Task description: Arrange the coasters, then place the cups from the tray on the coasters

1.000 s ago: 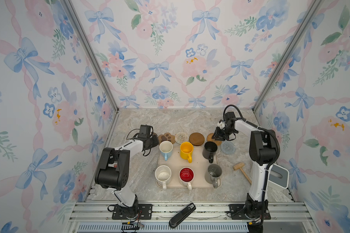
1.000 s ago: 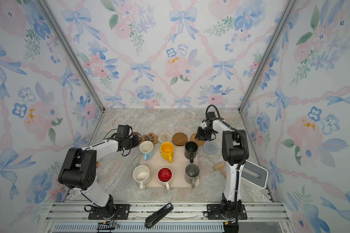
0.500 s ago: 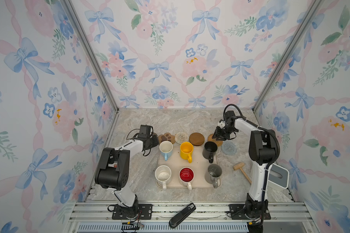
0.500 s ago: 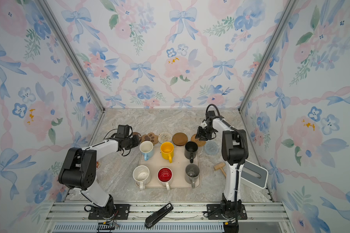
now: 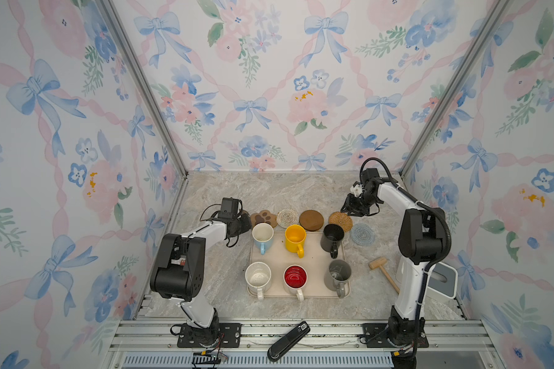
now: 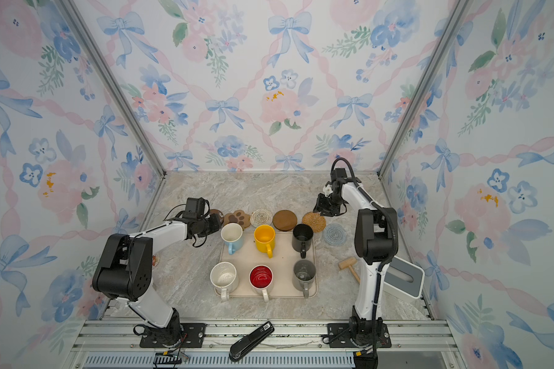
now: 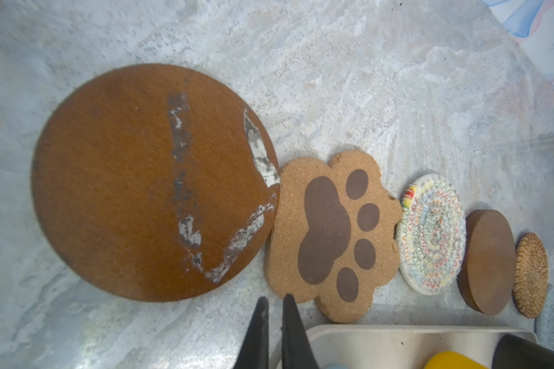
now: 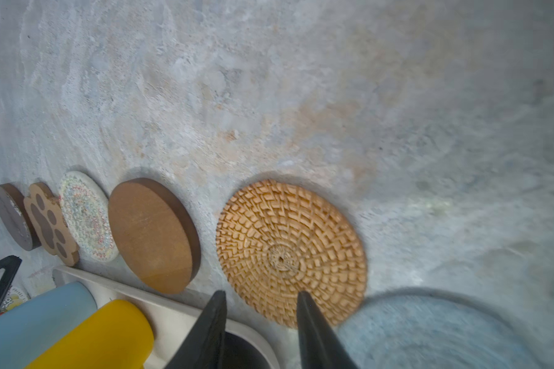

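both top views: six cups (image 5: 295,238) on the tray (image 5: 314,255); left gripper (image 7: 275,302) closed, right gripper (image 8: 261,292) parted, empty.

Beyond the far edge of my tray (image 5: 311,259), six mats lie flat in a row. From the left they are the dark brown round coaster (image 7: 154,182), paw coaster (image 5: 263,218), cream woven coaster (image 5: 287,218), wooden disc coaster (image 5: 311,219) and rattan coaster (image 5: 340,220). The grey-blue coaster (image 5: 362,234) sits rightmost, slightly nearer. All cups stand upright on the tray. The far row holds the light blue cup (image 5: 262,235), yellow cup (image 5: 295,238) and black cup (image 5: 332,238). The near row holds the speckled cup (image 5: 258,278), red-lined cup (image 5: 295,277) and grey cup (image 5: 338,274).
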`<state>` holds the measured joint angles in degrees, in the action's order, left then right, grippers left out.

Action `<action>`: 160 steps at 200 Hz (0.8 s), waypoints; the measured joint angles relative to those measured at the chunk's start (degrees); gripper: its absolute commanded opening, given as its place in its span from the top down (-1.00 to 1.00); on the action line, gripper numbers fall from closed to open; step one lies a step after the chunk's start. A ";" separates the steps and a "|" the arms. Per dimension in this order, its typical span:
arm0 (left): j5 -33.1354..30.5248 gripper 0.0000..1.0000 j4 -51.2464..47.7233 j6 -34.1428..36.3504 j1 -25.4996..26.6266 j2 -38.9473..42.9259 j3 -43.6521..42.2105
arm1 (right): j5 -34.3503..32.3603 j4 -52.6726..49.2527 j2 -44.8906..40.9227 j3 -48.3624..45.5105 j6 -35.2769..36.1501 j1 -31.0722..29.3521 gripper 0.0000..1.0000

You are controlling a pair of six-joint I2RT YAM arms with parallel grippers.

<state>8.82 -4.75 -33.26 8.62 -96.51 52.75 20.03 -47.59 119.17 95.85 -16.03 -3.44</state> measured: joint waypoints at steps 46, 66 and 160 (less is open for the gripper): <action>0.00 0.82 0.00 0.00 0.00 0.00 0.00 | -3.89 -1.97 -6.51 -8.74 1.95 5.42 0.89; 0.00 0.82 0.00 0.00 0.00 0.02 0.00 | -5.35 -2.58 -6.95 -10.10 2.58 6.08 0.95; 0.00 0.82 0.00 0.02 0.00 0.02 0.00 | -5.75 -3.63 -2.32 -11.23 3.74 5.70 0.93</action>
<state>8.82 -4.75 -33.23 8.62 -96.49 52.75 14.28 -51.22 116.86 84.62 -12.29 2.26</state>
